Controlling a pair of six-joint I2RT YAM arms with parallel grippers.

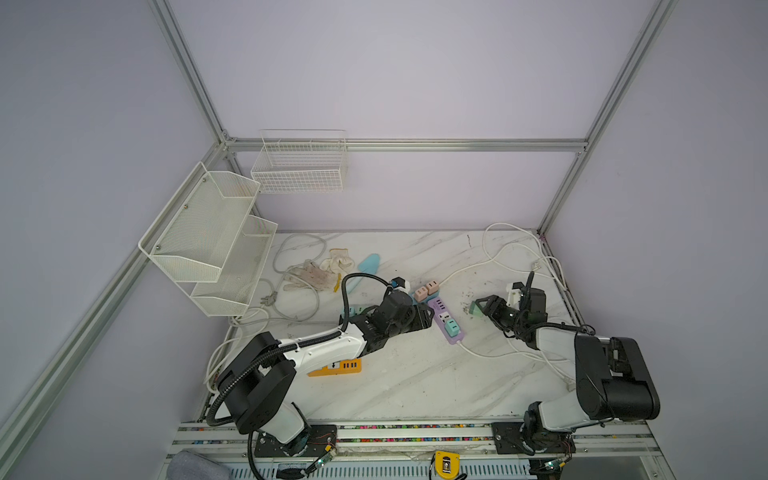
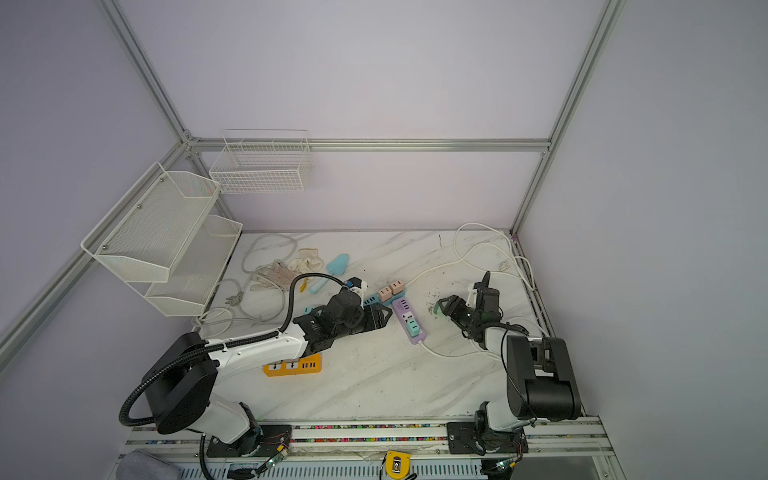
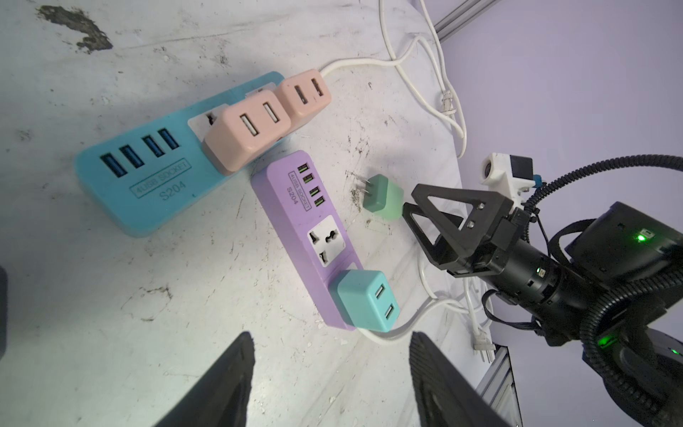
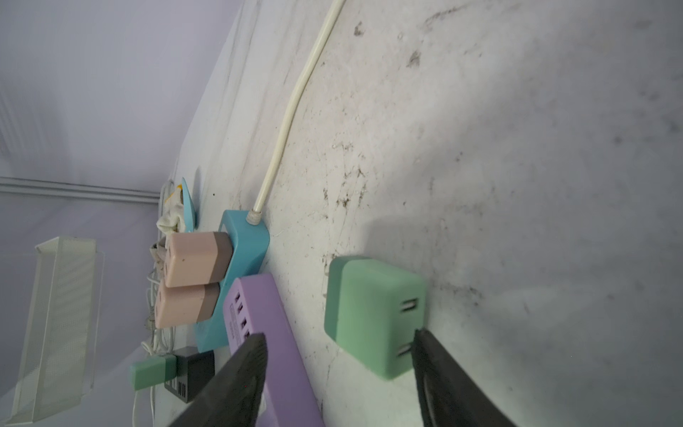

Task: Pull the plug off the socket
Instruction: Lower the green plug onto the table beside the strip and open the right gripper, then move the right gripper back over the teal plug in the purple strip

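A purple power strip (image 1: 441, 316) (image 3: 295, 222) lies mid-table, with a teal plug (image 1: 453, 328) (image 3: 366, 299) seated in its end socket. The socket (image 3: 327, 240) beside it is bare. A green plug (image 1: 475, 309) (image 2: 438, 308) (image 3: 382, 197) (image 4: 373, 314) lies loose on the table, right of the strip. My right gripper (image 1: 482, 309) (image 4: 340, 366) is open around the green plug. One fingertip (image 4: 425, 344) is at the plug's corner. My left gripper (image 1: 428, 318) (image 3: 330, 369) is open and empty, just short of the strip's cable end.
A blue power strip (image 3: 148, 185) holding two pink plugs (image 3: 247, 129) touches the purple strip's far end. An orange strip (image 1: 338, 368) lies under the left arm. White cables (image 1: 519, 249) loop at the right. Gloves (image 1: 320, 270) and wire baskets (image 1: 216, 232) are at the left.
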